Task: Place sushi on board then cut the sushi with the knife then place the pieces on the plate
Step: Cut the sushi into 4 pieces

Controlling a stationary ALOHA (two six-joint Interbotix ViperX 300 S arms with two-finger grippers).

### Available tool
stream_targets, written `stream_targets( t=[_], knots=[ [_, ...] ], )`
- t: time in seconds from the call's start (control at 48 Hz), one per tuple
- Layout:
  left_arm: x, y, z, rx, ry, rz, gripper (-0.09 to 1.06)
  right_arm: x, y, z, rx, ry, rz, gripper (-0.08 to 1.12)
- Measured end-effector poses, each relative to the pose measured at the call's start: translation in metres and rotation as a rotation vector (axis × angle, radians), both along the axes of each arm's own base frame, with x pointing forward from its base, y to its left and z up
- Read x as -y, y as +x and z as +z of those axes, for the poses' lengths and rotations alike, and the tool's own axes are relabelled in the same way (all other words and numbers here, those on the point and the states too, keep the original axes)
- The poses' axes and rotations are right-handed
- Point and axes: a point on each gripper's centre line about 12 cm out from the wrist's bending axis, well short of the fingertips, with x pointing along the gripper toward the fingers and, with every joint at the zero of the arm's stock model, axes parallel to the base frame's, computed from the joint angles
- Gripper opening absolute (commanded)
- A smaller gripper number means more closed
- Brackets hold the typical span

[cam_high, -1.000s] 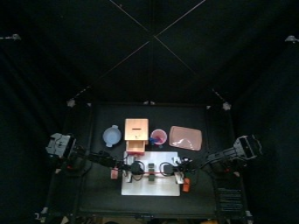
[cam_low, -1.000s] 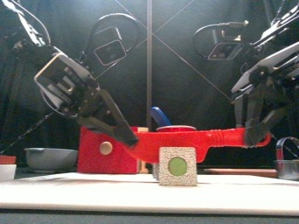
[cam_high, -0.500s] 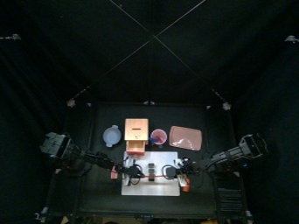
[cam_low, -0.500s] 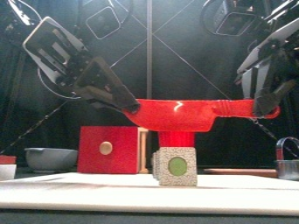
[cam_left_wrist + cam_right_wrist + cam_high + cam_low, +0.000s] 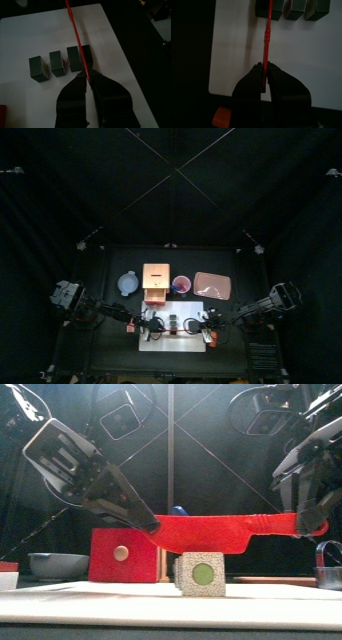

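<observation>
You have the knife (image 5: 221, 531) gripped at both ends. The left tool (image 5: 87, 78) is clamped tight on one end and the right tool (image 5: 265, 68) on the other, so the blade lies level and should not twist when you press down. It hangs just above the sushi roll (image 5: 203, 574), crosswise to the roll's length, which is the line a cut needs.

The roll rests on the board (image 5: 27, 35), and the board lies at the middle of the front edge of the surface (image 5: 114, 258). That keeps the work within easy reach of both arms. The wrist views show four dark green blocks (image 5: 58, 64) in a row with thin seams between them. The blade sits over the end block, the one nearest the front edge as far as I can judge. I cannot tell whether it is exactly over a seam.

Behind the board, toward the back edge, stand the bowl (image 5: 56, 566), the box (image 5: 156, 280), the cup (image 5: 181, 283) and the plate (image 5: 211, 284), running from the left edge toward the right.
- **Plate:** it holds no pieces yet.
- **Cup:** a blue handle (image 5: 178, 511) shows above the red blade, probably the second knife standing in the cup.
- **Bowl:** it looks empty.
</observation>
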Motion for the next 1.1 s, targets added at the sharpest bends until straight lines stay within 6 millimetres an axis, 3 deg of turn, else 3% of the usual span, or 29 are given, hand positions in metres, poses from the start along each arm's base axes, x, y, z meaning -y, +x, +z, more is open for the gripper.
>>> stream_targets(
  t=[0.917,1.104],
  knots=[
    [-0.0050,0.0015,0.0045,0.014,0.005,0.005,0.44,-0.0025,-0.0007,-0.0019,-0.015,0.025,-0.018,0.41],
    [-0.0051,0.0011,-0.0045,-0.010,0.012,0.005,0.44,-0.0026,-0.0004,-0.0079,-0.034,0.019,-0.020,0.41]
  ],
)
